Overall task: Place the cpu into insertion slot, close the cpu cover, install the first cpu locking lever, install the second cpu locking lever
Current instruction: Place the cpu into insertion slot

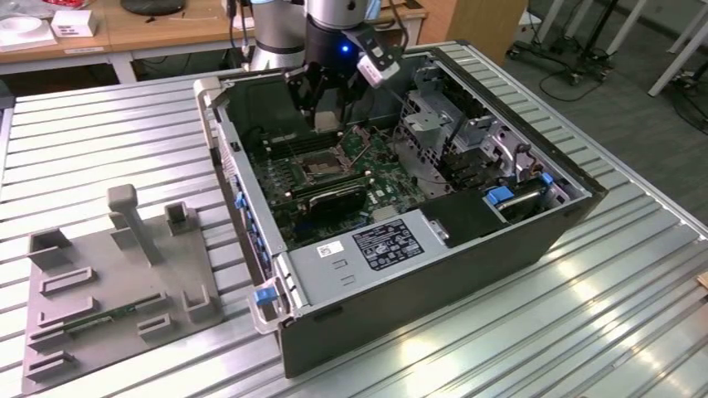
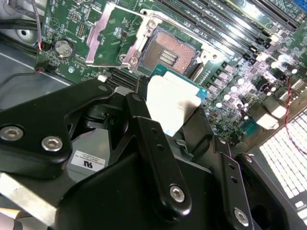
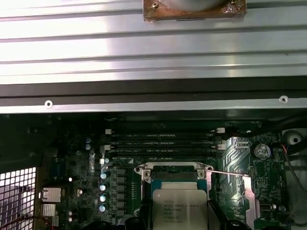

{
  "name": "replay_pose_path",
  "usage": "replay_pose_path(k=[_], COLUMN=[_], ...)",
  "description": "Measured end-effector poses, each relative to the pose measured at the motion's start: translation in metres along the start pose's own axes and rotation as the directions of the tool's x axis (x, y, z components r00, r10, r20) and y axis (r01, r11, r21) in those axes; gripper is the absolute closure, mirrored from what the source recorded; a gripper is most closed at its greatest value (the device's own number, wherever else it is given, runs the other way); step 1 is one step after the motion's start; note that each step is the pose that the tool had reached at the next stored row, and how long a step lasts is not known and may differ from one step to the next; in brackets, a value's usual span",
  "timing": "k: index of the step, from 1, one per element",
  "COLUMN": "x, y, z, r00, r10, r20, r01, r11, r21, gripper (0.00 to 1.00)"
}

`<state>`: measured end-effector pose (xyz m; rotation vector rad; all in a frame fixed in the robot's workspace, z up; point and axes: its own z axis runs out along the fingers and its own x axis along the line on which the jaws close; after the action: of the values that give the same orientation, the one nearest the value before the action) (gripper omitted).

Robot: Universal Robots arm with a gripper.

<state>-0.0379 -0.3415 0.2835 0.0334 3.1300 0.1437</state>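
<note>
My gripper [image 2: 171, 112] is shut on the cpu [image 2: 170, 98], a thin square chip with a pale grey face and a green edge. I hold it just above the motherboard, a little to one side of the insertion slot [image 2: 169, 55]. That slot lies uncovered, a dark square socket with a silver rim. Beside it the cpu cover [image 2: 140, 40] is swung open, a silver frame with a window. In the first wrist view the cpu [image 3: 180, 208] hangs close over the insertion slot [image 3: 173, 175], and a thin lever rod [image 3: 225, 173] sticks out sideways. In the exterior view the gripper [image 1: 327, 120] reaches down into the case above the slot [image 1: 321, 170].
The open computer case [image 1: 443, 240] lies on a slatted aluminium table [image 1: 99, 141]. Long memory slots [image 3: 163, 143] run beside the socket. A metal drive cage [image 1: 437, 124] stands at the exterior view's right of the board. A grey fixture tray [image 1: 111, 290] sits left of the case.
</note>
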Motion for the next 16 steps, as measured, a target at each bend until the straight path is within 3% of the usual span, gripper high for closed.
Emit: replay_pose_path(k=[16], x=[0.0002], y=[-0.0041], z=[0.0158], r00=[1.0], r10=[-0.001], r20=[0.0003], r01=[0.001], r11=[1.0], r21=[0.0], gripper=[0.46])
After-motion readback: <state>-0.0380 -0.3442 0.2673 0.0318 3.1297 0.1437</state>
